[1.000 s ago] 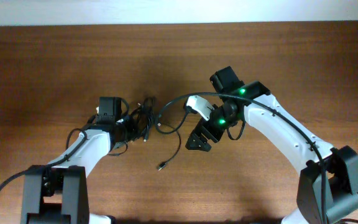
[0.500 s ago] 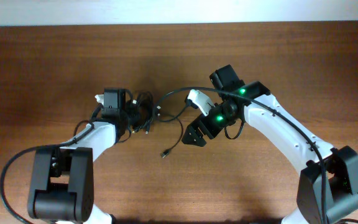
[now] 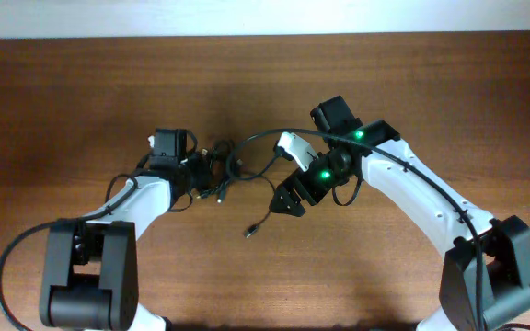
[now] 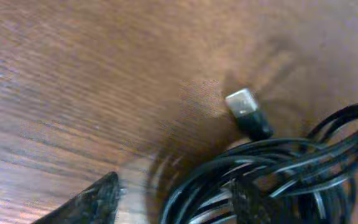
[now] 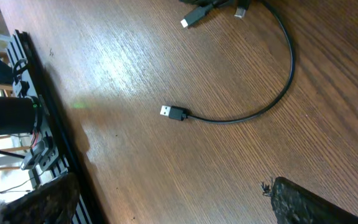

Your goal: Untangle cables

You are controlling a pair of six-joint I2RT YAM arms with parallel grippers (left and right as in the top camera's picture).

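The cables (image 3: 219,165) are thin black cords knotted into a small bundle left of centre. One loose strand trails down to a plug (image 3: 251,232). My left gripper (image 3: 198,171) sits at the bundle's left side. In the left wrist view the bundle (image 4: 291,168) lies around the right finger (image 4: 250,199), the left finger (image 4: 92,202) stands apart from it, and a silver plug (image 4: 244,104) pokes out above. My left gripper (image 4: 173,202) is open. My right gripper (image 3: 288,200) hangs open and empty just right of the loose strand (image 5: 278,81), whose plug (image 5: 173,112) lies ahead of it.
The right arm carries its own thicker black cable with a white connector (image 3: 293,145), arching over the bundle's right side. A black rail with equipment (image 5: 30,93) marks the table's edge in the right wrist view. A pale wall strip (image 3: 265,18) borders the far side.
My left gripper has gone from shut to open, letting go of the bundle, and it moved up toward the far side. The loose strand's plug shifted slightly right.
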